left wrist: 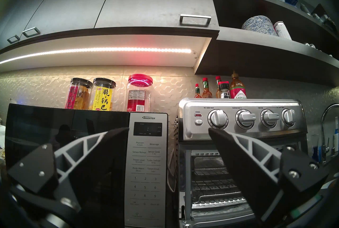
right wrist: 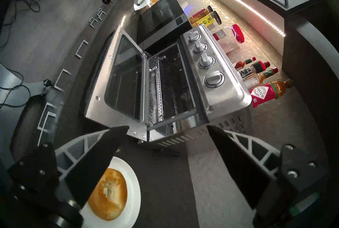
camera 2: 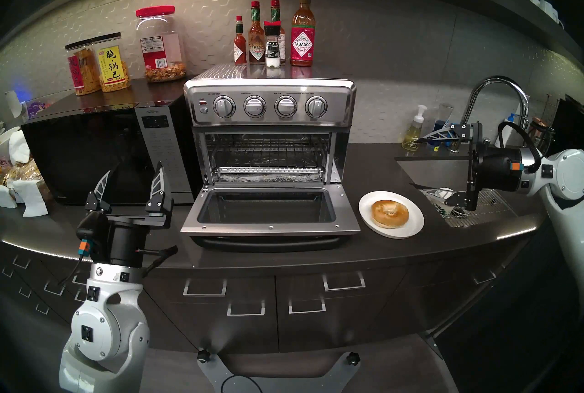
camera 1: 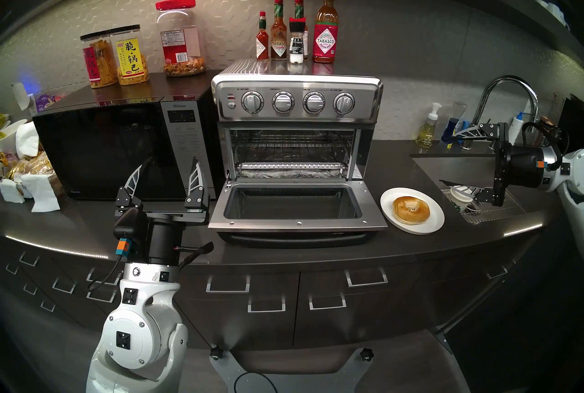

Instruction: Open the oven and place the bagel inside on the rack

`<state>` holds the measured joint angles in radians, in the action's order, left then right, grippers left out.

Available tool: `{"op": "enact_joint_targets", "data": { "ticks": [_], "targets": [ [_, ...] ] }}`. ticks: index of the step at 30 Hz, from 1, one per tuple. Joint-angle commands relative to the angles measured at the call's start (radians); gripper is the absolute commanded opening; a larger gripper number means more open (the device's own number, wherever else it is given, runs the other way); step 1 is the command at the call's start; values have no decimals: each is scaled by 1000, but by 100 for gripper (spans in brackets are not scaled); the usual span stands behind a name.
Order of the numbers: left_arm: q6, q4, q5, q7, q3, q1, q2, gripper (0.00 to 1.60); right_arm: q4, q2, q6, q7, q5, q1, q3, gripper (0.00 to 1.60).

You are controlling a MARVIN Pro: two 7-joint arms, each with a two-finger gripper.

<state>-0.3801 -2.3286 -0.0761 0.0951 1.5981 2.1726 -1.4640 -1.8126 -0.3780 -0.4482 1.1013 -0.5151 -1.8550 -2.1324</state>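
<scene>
The oven (camera 1: 297,143) door already lies open, so picking up is the step in hand. The bagel (camera 1: 411,210) rests on its plate (camera 1: 436,218), lower right of the door. The right gripper (camera 1: 455,161) is spread wide and empty at the frame's right edge — it must descend over the bagel. The left gripper (camera 1: 167,174) is also open.

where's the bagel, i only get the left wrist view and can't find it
observer: the bagel lies on a white plate on the counter, just right of the oven.
operator: is the door fully down
observer: yes, the door lies flat open toward the robot, next to the plate.
operator: what's the right arm doing
observer: the right gripper is off to the right of the plate, jaws wide open and empty.
</scene>
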Motion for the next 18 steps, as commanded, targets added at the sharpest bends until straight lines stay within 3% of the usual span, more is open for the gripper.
{"op": "enact_joint_targets", "data": {
  "ticks": [1, 9, 13, 18],
  "targets": [
    [-2, -24, 1, -1, 0, 3, 1, 160, 30, 88, -25, 15, -40, 44, 47, 160],
    [-2, -24, 1, -1, 0, 3, 1, 160, 40, 105, -95, -94, 125, 59, 189, 160],
    [-2, -25, 1, -1, 0, 3, 1, 160, 58, 134, -102, -128, 153, 96, 246, 160],
    [-3, -23, 1, -1, 0, 2, 1, 160, 70, 184, -84, -110, 156, 131, 266, 160]
  ]
}}
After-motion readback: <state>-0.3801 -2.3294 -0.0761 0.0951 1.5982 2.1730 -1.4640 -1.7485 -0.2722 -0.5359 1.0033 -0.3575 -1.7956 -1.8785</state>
